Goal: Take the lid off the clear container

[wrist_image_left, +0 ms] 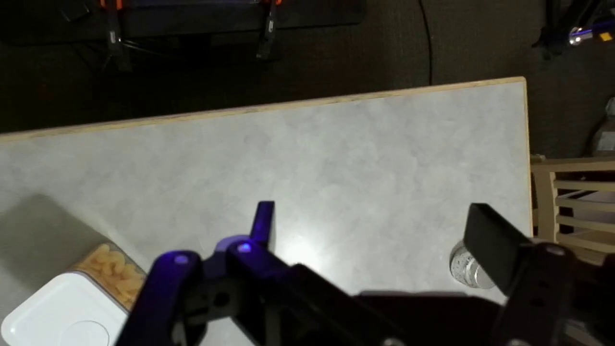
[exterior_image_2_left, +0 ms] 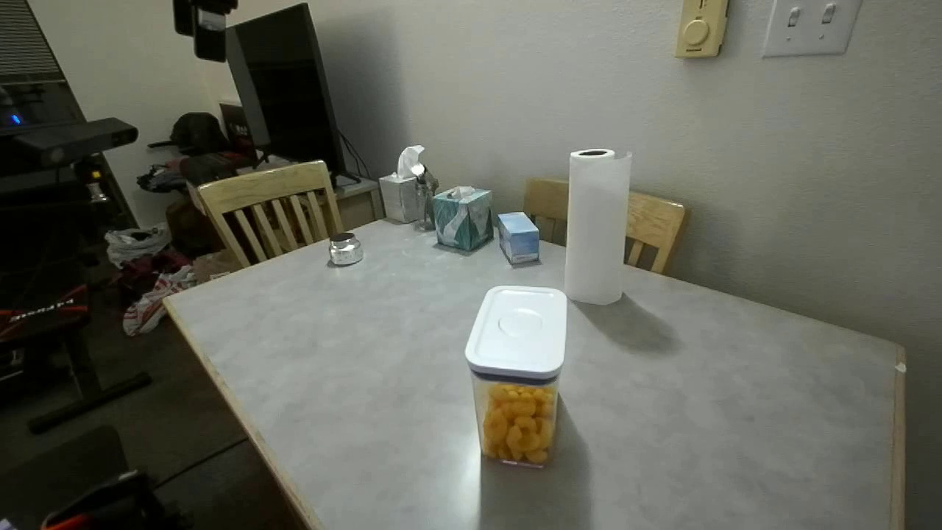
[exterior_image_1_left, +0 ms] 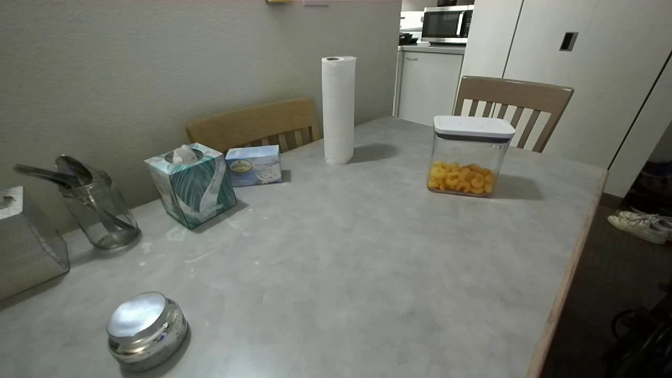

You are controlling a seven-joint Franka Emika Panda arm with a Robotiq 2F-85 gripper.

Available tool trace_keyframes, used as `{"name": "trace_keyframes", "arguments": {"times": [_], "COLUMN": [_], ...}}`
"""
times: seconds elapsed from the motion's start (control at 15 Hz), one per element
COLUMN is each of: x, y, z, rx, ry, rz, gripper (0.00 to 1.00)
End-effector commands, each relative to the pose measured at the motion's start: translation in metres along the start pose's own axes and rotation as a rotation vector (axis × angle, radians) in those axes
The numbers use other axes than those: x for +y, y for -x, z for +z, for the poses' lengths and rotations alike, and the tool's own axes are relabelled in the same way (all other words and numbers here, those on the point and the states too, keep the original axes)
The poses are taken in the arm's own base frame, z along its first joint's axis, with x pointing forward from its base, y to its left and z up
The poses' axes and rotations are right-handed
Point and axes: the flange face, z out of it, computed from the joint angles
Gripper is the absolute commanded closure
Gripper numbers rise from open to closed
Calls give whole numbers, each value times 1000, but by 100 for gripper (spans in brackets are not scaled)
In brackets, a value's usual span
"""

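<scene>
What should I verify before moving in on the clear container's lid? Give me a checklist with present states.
1. Jaws open: ok; they stand wide apart in the wrist view, holding nothing.
2. Jaws over the lid: not ok; in the wrist view the lid lies off in the lower-left corner.
3. Clear container upright on the table: ok in both exterior views.
4. Lid seated: ok; it covers the container's top.
5. Centre button popped up: cannot tell; its height is unclear.
6. Paper-towel roll apart from the container: ok; table surface shows between them in an exterior view.
</scene>
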Motion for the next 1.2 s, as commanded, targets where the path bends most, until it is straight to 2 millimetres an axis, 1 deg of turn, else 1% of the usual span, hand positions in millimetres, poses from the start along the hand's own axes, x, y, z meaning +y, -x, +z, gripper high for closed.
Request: {"name": "trace_keyframes", "arguments": {"times": [0.0,0.2,0.47,0.67,0.87,1.0,1.07,1.13], "x": [16,32,54,76,97,110,112,104], "y": [1,2,4,6,7,6,10,9], "z": [-4,-3,1,-2,-5,-9,-17,-9], "rx": [29,9,-40,-77,-136,-143,-92,-119], "ry": [-9,-3,0,31,95,162,177,144], "rz": [-107,-222,-444,-605,-753,-858,-867,-815], "gripper": [0,0,0,0,0,0,0,0]}}
